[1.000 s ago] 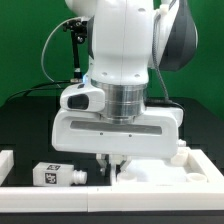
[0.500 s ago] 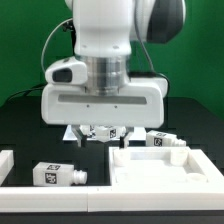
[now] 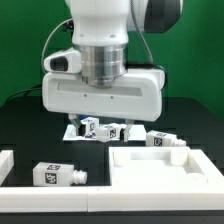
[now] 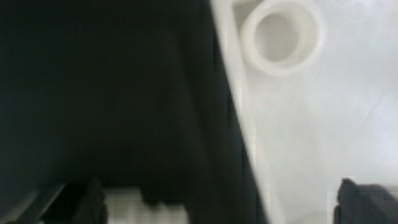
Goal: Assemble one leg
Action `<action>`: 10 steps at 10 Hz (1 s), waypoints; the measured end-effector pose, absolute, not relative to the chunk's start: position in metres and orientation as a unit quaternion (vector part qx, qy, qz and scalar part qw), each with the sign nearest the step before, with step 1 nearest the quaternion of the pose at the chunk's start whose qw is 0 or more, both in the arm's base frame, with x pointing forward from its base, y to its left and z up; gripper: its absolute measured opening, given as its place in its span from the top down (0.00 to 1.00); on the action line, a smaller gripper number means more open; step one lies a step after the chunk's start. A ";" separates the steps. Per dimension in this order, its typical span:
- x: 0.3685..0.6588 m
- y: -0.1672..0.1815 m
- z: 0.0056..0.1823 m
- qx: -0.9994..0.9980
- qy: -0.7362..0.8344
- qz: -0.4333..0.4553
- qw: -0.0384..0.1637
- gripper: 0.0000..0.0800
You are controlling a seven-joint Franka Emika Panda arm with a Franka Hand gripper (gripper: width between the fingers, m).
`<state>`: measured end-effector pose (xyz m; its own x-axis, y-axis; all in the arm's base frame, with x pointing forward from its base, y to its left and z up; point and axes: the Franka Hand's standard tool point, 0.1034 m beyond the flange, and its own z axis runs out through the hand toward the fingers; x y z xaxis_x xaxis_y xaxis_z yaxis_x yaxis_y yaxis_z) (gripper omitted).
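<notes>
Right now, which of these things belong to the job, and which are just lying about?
For the job: front leg; leg beside the tray; tray, with its round hole; open claw.
Lying about: black table; white front rail.

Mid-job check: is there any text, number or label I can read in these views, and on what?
No words, brands or numbers are readable in either view.
Front leg: a black-and-white square tag, pattern only, no text.
Legs farther back: the same kind of tags, too small to make out.
Wrist view: blurred, no markings.
</notes>
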<state>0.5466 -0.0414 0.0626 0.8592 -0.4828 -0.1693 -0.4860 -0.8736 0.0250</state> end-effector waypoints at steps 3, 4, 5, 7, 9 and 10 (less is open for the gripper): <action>0.492 -0.037 0.074 -0.915 0.380 0.120 0.060 0.19; 0.481 -0.038 0.083 -0.903 0.393 0.153 0.076 0.19; 0.484 -0.040 0.082 -0.903 0.395 0.150 0.075 0.19; 0.475 -0.041 0.081 -0.899 0.385 0.193 0.083 0.19; 0.454 -0.039 0.078 -0.870 0.394 0.276 0.110 0.19; 0.432 -0.036 0.074 -0.853 0.404 0.305 0.125 0.19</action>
<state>0.4318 -0.0355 0.0742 0.4876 -0.6136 -0.6211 -0.7660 -0.6420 0.0329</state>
